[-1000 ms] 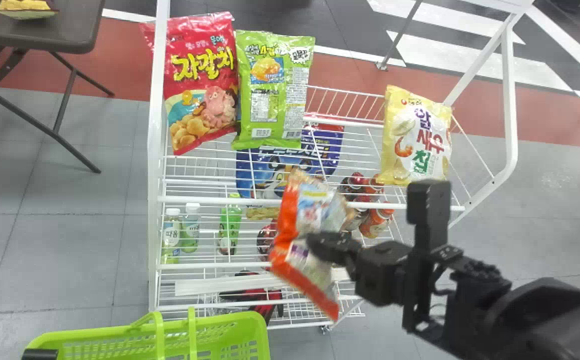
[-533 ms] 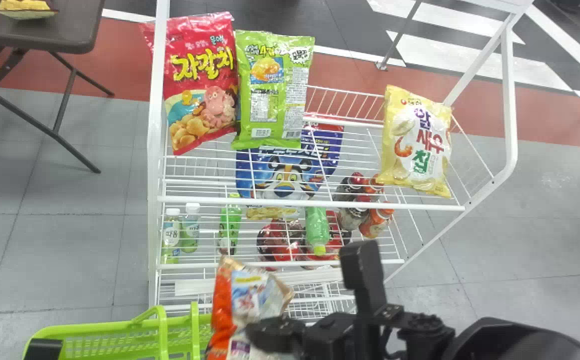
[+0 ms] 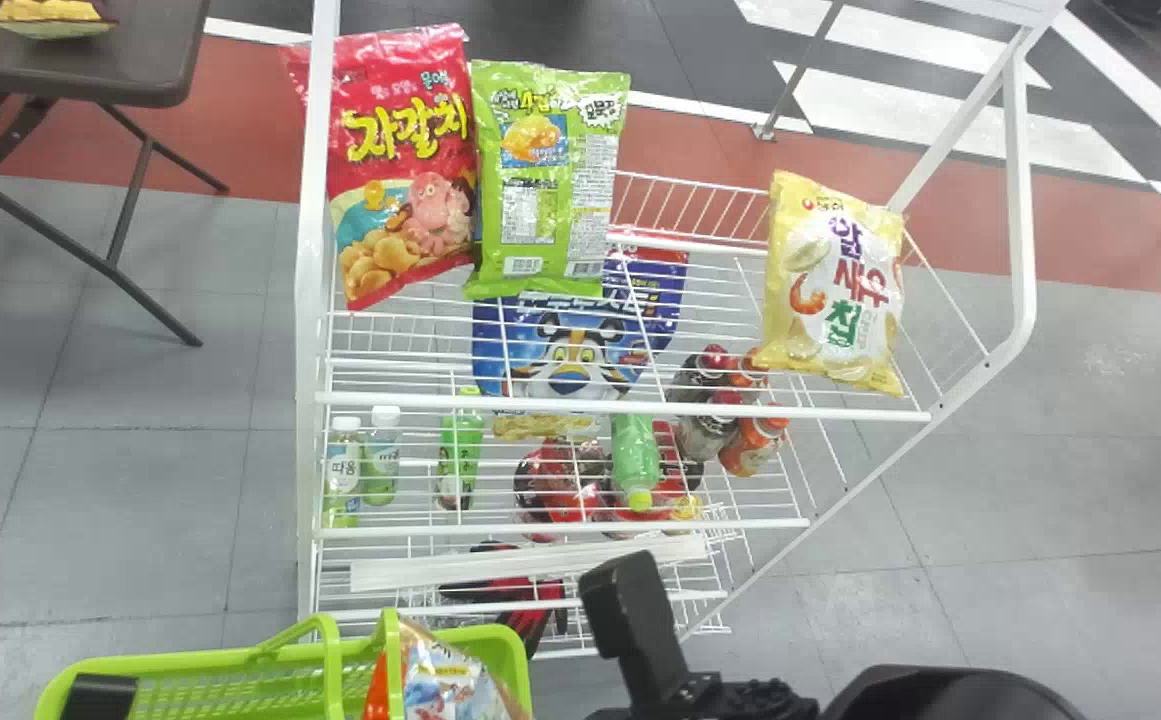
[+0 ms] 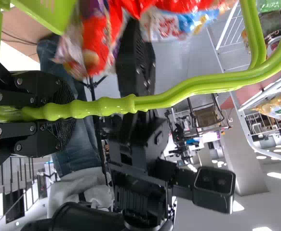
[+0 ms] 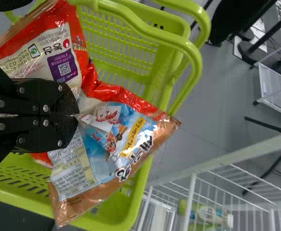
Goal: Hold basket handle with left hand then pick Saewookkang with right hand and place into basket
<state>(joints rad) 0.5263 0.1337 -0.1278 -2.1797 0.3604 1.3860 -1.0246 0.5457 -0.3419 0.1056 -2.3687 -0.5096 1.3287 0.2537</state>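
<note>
At the head view's bottom left is my left gripper's black housing [image 3: 97, 697], beside the green basket [image 3: 190, 660]. In the left wrist view my left gripper [image 4: 65, 113] is shut on the basket's green handle [image 4: 188, 89]. The right gripper's wrist part [image 3: 640, 620] enters at the bottom centre. Seen from the right wrist, my right gripper [image 5: 76, 115] pinches the orange-red Saewookkang bag [image 5: 126, 139] at its middle, creased, over the basket's opening [image 5: 135, 192]. The bag [image 3: 445, 680] partly stands behind the basket handle in the head view.
A white wire rack [image 3: 580, 405] stands just beyond the basket, holding a red bag [image 3: 400, 170], a green bag [image 3: 545, 180], a yellow bag [image 3: 830, 285] and several bottles. A dark folding table [image 3: 140, 60] is at the far left.
The right arm has carried the bag down and to the left, from in front of the rack's shelves to the basket. The basket has shifted slightly; the left gripper's housing has moved only a little.
</note>
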